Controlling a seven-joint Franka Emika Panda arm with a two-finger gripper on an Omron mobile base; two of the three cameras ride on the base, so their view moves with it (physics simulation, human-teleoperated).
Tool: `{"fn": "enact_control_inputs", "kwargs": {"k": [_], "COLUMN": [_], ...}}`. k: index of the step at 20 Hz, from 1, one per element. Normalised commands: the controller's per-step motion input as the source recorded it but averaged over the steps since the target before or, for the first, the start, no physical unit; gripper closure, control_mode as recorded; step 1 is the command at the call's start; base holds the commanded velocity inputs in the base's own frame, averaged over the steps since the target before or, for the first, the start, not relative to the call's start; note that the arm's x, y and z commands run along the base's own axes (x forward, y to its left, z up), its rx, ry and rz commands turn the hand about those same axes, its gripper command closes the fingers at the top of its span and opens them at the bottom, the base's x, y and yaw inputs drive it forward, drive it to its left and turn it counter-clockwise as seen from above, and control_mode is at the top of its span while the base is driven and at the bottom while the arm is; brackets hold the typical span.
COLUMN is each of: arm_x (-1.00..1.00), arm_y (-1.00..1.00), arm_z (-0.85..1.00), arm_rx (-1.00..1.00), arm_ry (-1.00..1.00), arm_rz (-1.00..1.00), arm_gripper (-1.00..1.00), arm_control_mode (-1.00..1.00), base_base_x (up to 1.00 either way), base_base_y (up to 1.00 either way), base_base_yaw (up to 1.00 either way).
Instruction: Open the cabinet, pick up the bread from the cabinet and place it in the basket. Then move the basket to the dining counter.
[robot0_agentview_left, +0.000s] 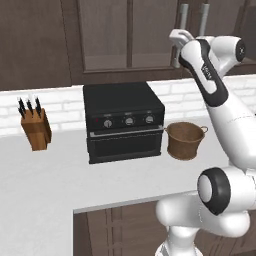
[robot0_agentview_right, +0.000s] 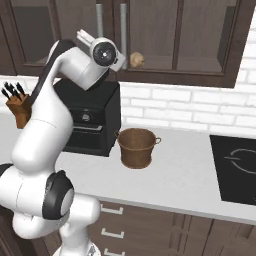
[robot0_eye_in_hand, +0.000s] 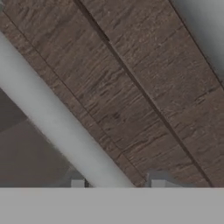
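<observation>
Fingertips (robot0_eye_in_hand: 78, 183) of the pale two-finger gripper (robot0_eye_in_hand: 117, 183) straddle the cabinet's silver bar handle (robot0_eye_in_hand: 57, 124), pinching it; right base view reveals the small golden-brown bread loaf (robot0_agentview_right: 137, 60) behind glass.

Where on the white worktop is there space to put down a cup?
The widest bare stretch of the white worktop lies between the round brown woven basket and the black cooktop. More lies between the wooden knife block and the black toaster oven. Between oven and basket it is tight.
</observation>
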Motion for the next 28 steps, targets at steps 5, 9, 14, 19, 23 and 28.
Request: {"fn": "enact_control_inputs", "kwargs": {"k": [5, 9, 14, 19, 23, 28], "arm_x": [-0.97, -1.00, -1.00, -1.00, -1.00, -1.00], "arm_y": [0.00, 0.01, 0.14, 0.35, 0.56, 0.72], "arm_z": [0.51, 0.30, 0.22, 0.07, 0.27, 0.37], "arm_rx": [-0.04, -0.09, -0.12, -0.12, -0.16, -0.09], "arm_ry": [0.08, 0.05, 0.00, -0.02, 0.02, 0.11], "arm_rz": [0.00, 0.00, 0.00, -0.03, -0.03, -0.05], "arm_gripper": [1.00, 1.00, 1.00, 1.00, 1.00, 1.00], "arm_control_mode": [-1.00, -1.00, -1.00, -1.00, -1.00, -1.00], "base_base_x": [0.00, 0.00, 0.00, 0.00, 0.00, 0.00], "base_base_y": [0.00, 0.00, 0.00, 0.00, 0.00, 0.00], "base_base_yaw": [0.00, 0.00, 0.00, 0.00, 0.00, 0.00]}}
